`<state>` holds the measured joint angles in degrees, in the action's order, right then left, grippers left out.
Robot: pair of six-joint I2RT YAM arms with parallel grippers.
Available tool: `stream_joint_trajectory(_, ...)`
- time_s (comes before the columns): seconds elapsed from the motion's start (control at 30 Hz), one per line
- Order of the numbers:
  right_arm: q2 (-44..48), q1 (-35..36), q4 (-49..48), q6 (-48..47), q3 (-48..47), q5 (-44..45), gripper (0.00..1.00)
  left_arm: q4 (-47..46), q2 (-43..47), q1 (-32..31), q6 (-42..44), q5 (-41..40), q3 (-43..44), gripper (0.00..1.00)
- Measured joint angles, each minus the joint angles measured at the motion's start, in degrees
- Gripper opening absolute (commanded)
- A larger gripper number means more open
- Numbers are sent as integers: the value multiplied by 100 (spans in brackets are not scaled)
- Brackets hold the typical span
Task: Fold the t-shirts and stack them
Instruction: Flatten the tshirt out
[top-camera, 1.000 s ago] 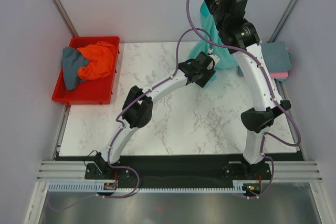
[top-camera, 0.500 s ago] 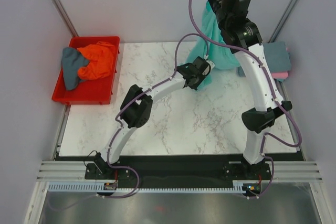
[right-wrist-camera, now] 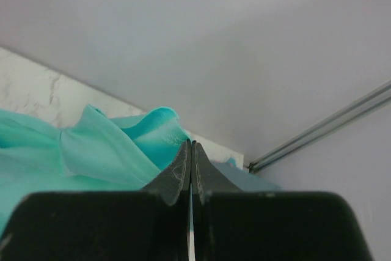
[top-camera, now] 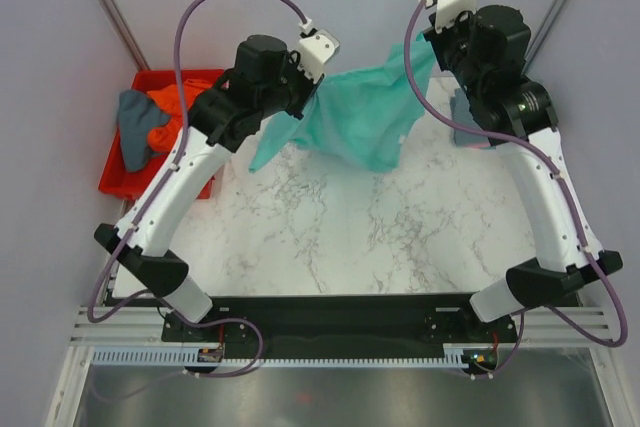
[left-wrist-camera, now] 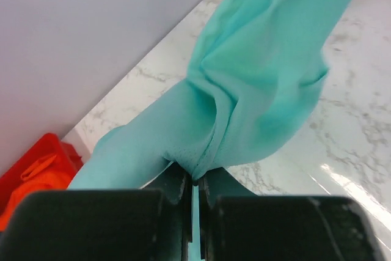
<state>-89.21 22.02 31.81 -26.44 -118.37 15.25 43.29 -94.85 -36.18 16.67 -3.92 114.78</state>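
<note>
A teal t-shirt (top-camera: 360,117) hangs spread in the air over the back of the marble table (top-camera: 330,237), stretched between both arms. My left gripper (top-camera: 305,87) is shut on its left edge; in the left wrist view the fabric (left-wrist-camera: 263,84) bunches out of the closed left gripper (left-wrist-camera: 195,178). My right gripper (top-camera: 432,42) is shut on the shirt's upper right corner, and the right wrist view shows teal cloth (right-wrist-camera: 91,151) just behind the closed right gripper (right-wrist-camera: 191,145). The shirt's lower hem droops toward the table.
A red tray (top-camera: 118,182) at the back left holds an orange shirt (top-camera: 172,102) and a grey-blue shirt (top-camera: 135,137). A folded blue-grey shirt (top-camera: 462,127) lies at the table's right edge, partly hidden behind the right arm. Grey walls close in the back and sides.
The left gripper closed on the teal shirt, then swung up and to the left, pulling the shirt out wide. The right arm shifted right, still holding its corner.
</note>
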Motion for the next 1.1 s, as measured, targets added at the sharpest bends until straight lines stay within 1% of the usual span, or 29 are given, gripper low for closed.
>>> stream_joint_trajectory(0.07,345,4,240,232,319,-262,0,219,278,-92,31,269,-15,3)
stream_joint_trajectory(0.17,737,4,448,584,841,-629,0,428,483,-144,35,522,-361,2)
stream_joint_trajectory(0.33,776,7,579,992,1453,-1099,0,807,240,-103,31,691,-1325,3)
stream_joint_trajectory(0.4,610,4,588,1064,1775,-1311,0,857,11,-44,33,719,-1670,9)
stream_joint_trajectory(0.43,509,2,595,1071,1895,-1410,0,898,-136,-7,33,739,-1779,10)
stream_joint_trajectory(0.53,-59,-17,527,1062,2264,-1698,0,922,-734,247,31,828,-1943,10)
stream_joint_trajectory(0.63,-802,-111,479,1029,2437,-1939,0,887,-1434,634,28,885,-1816,10)
stream_joint_trajectory(0.67,-1038,-179,468,1019,2468,-1993,0,894,-1672,752,28,892,-1716,12)
stream_joint_trajectory(0.7,-1226,-251,463,1016,2474,-2041,0,909,-1915,855,31,896,-1552,20)
stream_joint_trajectory(0.77,-1539,-435,435,1003,2481,-2103,0,879,-2398,1054,31,896,-1156,29)
stream_joint_trajectory(0.8,-1628,-514,407,994,2481,-2109,0,881,-2557,1108,22,903,-992,36)
stream_joint_trajectory(0.9,-1812,-754,280,968,2479,-2131,0,835,-2824,1169,-7,920,-671,44)
stream_joint_trajectory(1.0,-1888,-890,181,977,2406,-2131,0,822,-2782,1169,-76,1019,-627,48)
stream_joint_trajectory(1.1,-1921,-911,92,1003,2326,-2146,0,726,-2586,1187,-210,1082,-769,50)
